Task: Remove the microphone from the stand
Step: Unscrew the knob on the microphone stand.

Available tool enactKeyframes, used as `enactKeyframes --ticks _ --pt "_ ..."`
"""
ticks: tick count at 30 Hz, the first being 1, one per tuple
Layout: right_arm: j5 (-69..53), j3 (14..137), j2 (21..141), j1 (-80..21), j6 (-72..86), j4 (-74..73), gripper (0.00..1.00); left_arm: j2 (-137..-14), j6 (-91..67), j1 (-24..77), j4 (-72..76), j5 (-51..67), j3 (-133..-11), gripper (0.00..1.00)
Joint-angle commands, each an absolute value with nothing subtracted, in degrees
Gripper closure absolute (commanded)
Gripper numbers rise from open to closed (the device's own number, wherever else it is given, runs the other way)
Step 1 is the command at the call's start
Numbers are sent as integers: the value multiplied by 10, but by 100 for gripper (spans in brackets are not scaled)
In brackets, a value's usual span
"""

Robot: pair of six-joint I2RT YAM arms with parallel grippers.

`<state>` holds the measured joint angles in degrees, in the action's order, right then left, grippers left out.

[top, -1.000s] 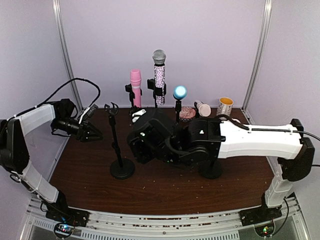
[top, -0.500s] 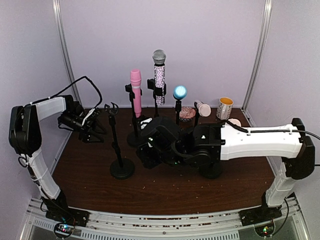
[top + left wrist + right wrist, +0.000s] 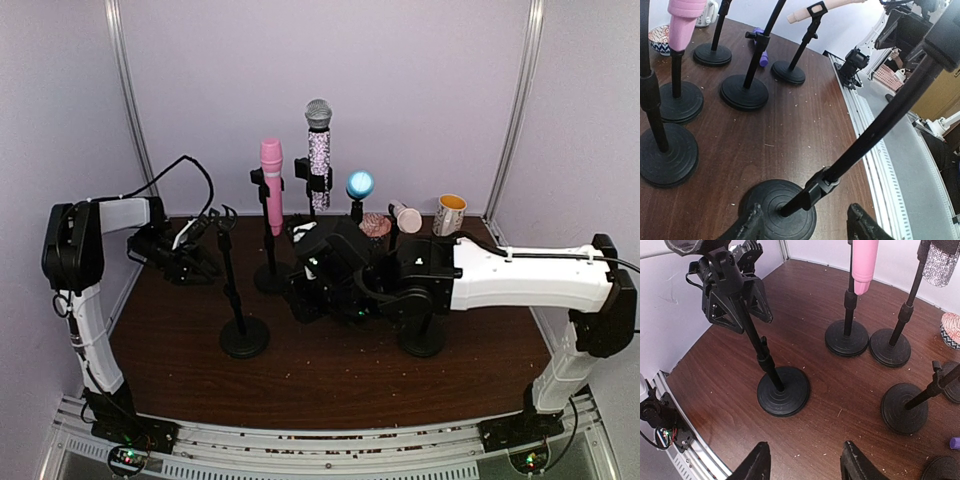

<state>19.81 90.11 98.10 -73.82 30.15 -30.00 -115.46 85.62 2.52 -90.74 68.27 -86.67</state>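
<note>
All four mics are sitting in their stands on the bench (image 3: 330, 385). The pink mic (image 3: 271, 175) stands upright a bit left of centre in the overhead frame. The glitter mic (image 3: 319, 150) is just right of it and the tallest. Right of that comes the blue mic (image 3: 359, 184) with the ball head, then the peach mic (image 3: 406, 216), tilted in its clip. The peach one is near a mug (image 3: 449, 213) and a little patterned bowl (image 3: 375, 227). In front of the pink one, lower left of centre, there's a bare stand (image 3: 245, 338) with just a clip on top.

The left fingers (image 3: 747, 227) are spread, at mid left of the overhead frame, just beside the upper part of the bare stand's pole. In the wrist view the pole runs up through the gap between them, but I can't tell if either finger touches it.

The right fingers (image 3: 757, 462) are spread too, low over the middle of the bench. In their own view the bare stand's base sits just above the gap, with the pink and glitter stands' bases further up the frame. The right arm reaches in from the right edge, across the front of the blue and peach stands. There are little specks all over the bench.
</note>
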Motion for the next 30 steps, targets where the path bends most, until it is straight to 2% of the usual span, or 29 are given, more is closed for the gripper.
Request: enactKeyframes --ticks 1,18,26,30 --pt "217 898 959 -727 299 -303 52 -1156 875 37 -949 705 -860 40" --pt "228 880 936 -725 300 -301 61 -1185 860 64 -950 679 -867 42" --pt "234 879 931 -725 300 -300 66 -1196 855 64 -949 669 -879 50" --pt "235 879 929 -725 298 -298 69 -1200 844 64 -950 670 -889 63"
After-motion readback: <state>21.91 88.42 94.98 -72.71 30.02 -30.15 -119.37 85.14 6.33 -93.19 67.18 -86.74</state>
